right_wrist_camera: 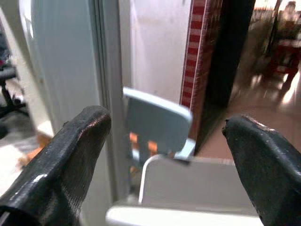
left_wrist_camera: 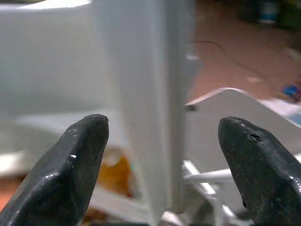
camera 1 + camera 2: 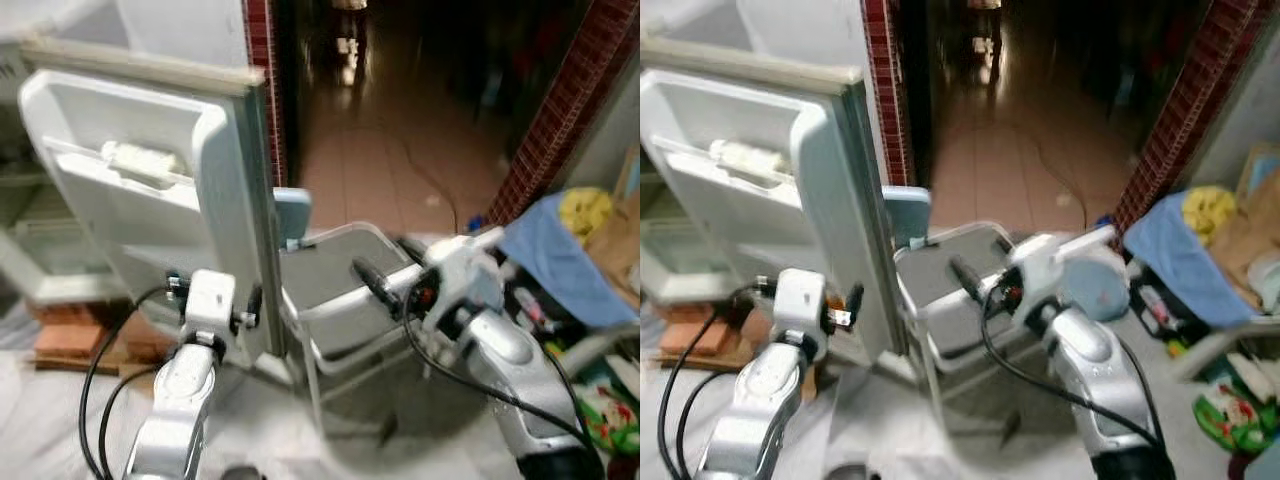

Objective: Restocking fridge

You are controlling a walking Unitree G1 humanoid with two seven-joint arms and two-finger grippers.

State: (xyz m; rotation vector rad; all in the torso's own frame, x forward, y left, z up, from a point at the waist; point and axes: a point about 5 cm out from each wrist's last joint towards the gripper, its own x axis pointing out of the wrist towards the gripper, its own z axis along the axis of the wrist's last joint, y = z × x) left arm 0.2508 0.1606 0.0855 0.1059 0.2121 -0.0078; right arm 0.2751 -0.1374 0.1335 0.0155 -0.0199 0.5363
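Two risks, eye views: the fridge door (image 3: 150,190) stands swung open with its free edge just beside the chair (image 3: 345,290); I judge that if the door is pushed wider it could strike the chair. The picture is blurred, so an arm's reach may be misjudged.
Stock, eye views: a pale packet (image 3: 140,160) lies on the door's upper shelf; what it is cannot be told. Bags and a blue cloth (image 3: 555,250) sit heaped together on the robot's right.
Left arm, eye views: raised in front of the door's lower part, wrist near its edge.
Right arm, eye views: bent across over the chair seat, right claw (image 3: 365,275) pointing toward the door.
Left wrist view: left claw (image 2: 162,160) wide open and empty, fingers (image 2: 77,160) astride the door's edge, not touching it. Closing off-centre could make it slip off the smooth edge.
Right wrist view: right claw (image 1: 164,160) wide open, holding nothing, aimed at the chair back (image 1: 157,120) beside the door; it could knock the chair if it goes forward.
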